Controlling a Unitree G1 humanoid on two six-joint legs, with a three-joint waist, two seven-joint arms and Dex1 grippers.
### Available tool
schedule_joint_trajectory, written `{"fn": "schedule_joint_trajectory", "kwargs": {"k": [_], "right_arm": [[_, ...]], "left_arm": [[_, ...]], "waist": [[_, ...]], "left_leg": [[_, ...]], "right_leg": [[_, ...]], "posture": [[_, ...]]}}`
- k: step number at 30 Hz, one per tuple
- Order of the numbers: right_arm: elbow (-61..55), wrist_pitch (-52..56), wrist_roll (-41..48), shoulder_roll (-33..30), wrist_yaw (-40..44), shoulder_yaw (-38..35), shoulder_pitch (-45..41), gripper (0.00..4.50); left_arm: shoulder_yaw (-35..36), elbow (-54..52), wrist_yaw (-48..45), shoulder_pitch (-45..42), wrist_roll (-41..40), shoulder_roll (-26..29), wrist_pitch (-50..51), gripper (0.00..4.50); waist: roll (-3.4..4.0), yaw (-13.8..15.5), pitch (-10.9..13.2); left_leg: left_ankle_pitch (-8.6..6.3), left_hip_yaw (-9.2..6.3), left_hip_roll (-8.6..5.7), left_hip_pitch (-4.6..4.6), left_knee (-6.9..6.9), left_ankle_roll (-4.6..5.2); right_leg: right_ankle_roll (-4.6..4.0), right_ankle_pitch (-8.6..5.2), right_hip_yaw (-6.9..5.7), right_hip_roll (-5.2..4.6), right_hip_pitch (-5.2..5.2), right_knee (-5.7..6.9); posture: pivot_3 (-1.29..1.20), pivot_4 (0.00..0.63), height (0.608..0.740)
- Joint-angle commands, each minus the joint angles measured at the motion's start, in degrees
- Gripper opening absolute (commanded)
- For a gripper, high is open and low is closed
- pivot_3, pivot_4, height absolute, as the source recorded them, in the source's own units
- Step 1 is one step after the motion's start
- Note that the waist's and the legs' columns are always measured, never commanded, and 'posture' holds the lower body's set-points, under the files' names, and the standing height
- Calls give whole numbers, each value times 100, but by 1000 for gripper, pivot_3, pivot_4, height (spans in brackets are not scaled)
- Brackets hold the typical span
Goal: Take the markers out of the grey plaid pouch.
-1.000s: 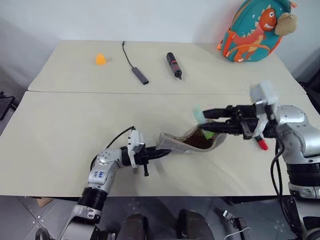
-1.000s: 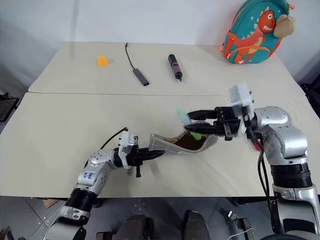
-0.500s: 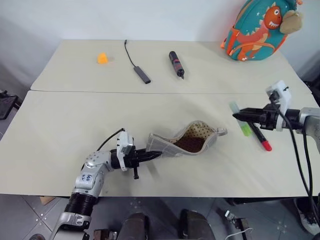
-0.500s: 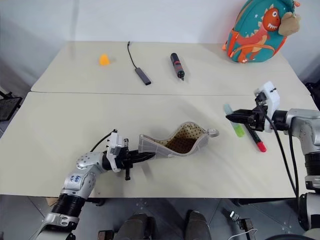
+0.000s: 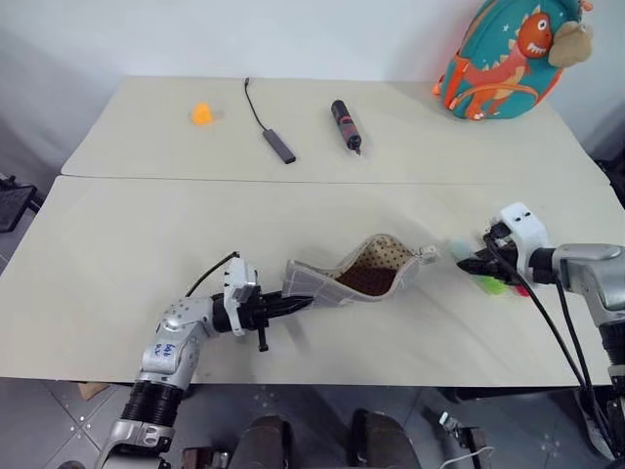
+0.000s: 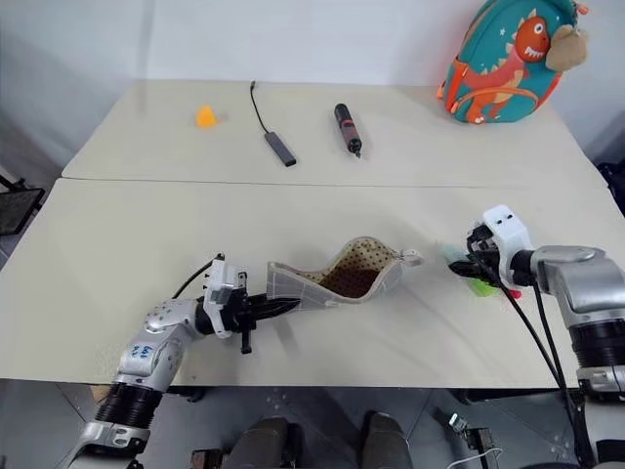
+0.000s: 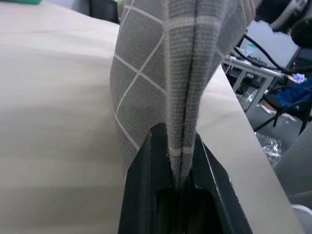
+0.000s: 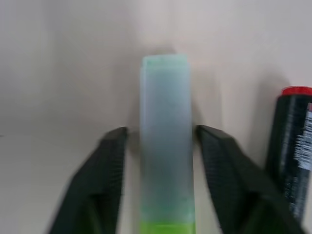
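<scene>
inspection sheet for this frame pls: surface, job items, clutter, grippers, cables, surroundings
Surface: two beige tables butted together.
Job's things: pouch open, one end lifted; green marker and red-capped marker lie side by side on the table.
Clutter: orange cone, black pen, dinosaur backpack.
Grippers: left gripper shut on pouch edge; right gripper open, fingers apart from the green marker.
Cables: black cable with dongle.
Surroundings: white wall, grey floor.
</scene>
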Motion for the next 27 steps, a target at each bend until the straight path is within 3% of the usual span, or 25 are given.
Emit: {"fn": "schedule_joint_trajectory", "kwargs": {"k": [1,4,9,14,17,24,25,27], "right_arm": [[-356,-1603,421,106,796,-818,217,3645],[-527,-2597,1172,390,1925,-1466,576,4487],[-659,-3627,1567,1094,2493,-1735,915,4487],[-687,-4478,1442,1423,3421,-1307,1034,4487],[-604,-4911,1383,1561,3627,-1184,1060,4487],[-123,-5443,1201,1632,3714,-1030,921,4487],[-58,-5487,1187,1623,3714,-1035,895,4500],[20,-5532,1180,1607,3712,-1037,866,4500]], "left_arm": [[864,-717,540,305,-1314,246,1411,0],[1656,-1260,1134,684,-2686,367,2520,0],[3326,-1323,3339,1431,-4620,96,3208,0],[4101,-1540,5393,1953,-6207,-662,2888,0],[4181,-1645,6110,2187,-6561,-858,2727,0],[4235,-1772,6590,2518,-6649,-920,2351,0],[4224,-1766,6640,2580,-6614,-859,2359,577],[4200,-1758,6711,2659,-6588,-770,2360,1114]], "waist": [[4,-40,3],[4,-78,6],[0,-72,8],[5,-58,11],[2,-4,12],[3,-15,11],[3,-29,11],[3,-65,11]], "left_leg": [[0,-1,13,0,-1,0],[-1,-34,29,7,-8,0],[-2,-58,29,21,-3,1],[-3,-59,27,29,2,-2],[-5,-72,22,25,4,-3],[-5,-62,18,28,3,-3],[-5,-61,18,29,3,-4],[-5,-60,19,29,2,-4]], "right_leg": [[0,0,4,1,-2,0],[1,0,12,2,-2,-2],[2,1,11,0,22,-4],[2,1,21,-2,27,0],[2,1,19,-2,30,-3],[-1,0,21,0,30,-3],[-1,0,21,1,30,-3],[-2,-1,21,2,30,-4]], "posture": [[0,150,740],[0,150,740],[0,150,740],[0,150,740],[0,150,740],[0,150,740],[0,150,740],[0,150,740]]}}
